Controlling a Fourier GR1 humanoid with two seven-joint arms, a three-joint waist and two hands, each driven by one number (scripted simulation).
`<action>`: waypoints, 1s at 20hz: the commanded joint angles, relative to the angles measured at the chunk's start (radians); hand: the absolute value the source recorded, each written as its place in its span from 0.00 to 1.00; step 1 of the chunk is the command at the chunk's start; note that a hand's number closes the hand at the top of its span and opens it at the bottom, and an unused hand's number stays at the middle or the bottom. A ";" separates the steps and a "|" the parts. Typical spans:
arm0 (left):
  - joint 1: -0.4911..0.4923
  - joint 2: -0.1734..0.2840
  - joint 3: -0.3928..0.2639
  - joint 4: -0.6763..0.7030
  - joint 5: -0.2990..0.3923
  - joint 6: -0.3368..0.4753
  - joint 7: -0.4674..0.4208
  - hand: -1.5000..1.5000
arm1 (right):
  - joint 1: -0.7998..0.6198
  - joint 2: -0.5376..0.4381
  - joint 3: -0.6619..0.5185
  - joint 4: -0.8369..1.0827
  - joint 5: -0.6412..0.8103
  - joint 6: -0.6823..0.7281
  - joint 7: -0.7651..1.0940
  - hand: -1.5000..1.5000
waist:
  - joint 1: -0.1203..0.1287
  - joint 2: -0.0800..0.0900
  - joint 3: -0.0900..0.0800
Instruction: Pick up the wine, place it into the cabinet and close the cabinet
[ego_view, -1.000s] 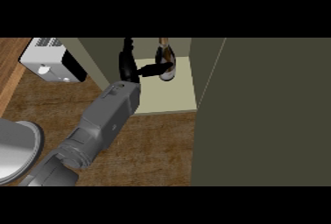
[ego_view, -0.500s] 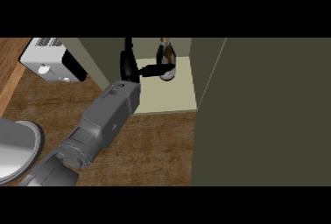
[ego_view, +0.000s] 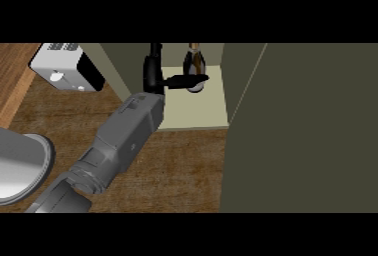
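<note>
Brown wood-grain tabletop fills the lower view, with the open cabinet above it, its pale shelf floor showing and a dark door panel hanging wide on the right. I have the left hand reached deep inside; its thumb and fingers are open and straight by the wine, which stands upright near the back of the shelf. I see no right hand anywhere. My judgement: placing is nearly done. I'd move the open fingers sideways without nudging the neck, then draw the forearm back along its own line, avoiding the cabinet's left wall. Only then should the door be swung. A white toaster sits at upper left, a grey round object at lower left.
</note>
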 joint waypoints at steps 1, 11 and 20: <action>0.030 0.057 0.029 -0.061 0.011 -0.078 -0.046 0.00 | 0.035 -0.023 -0.026 -0.177 -0.094 -0.006 0.081 0.00 | 0.022 -0.011 0.001; 0.164 -0.004 -0.028 -0.339 -0.031 -0.030 0.014 0.00 | 0.036 -0.027 -0.043 -0.196 -0.087 -0.037 0.118 0.00 | 0.059 -0.027 0.002; 0.378 0.031 -0.115 -0.681 -0.072 0.027 0.116 0.00 | 0.002 -0.016 -0.022 -0.195 -0.075 -0.062 0.127 0.00 | 0.063 -0.024 0.001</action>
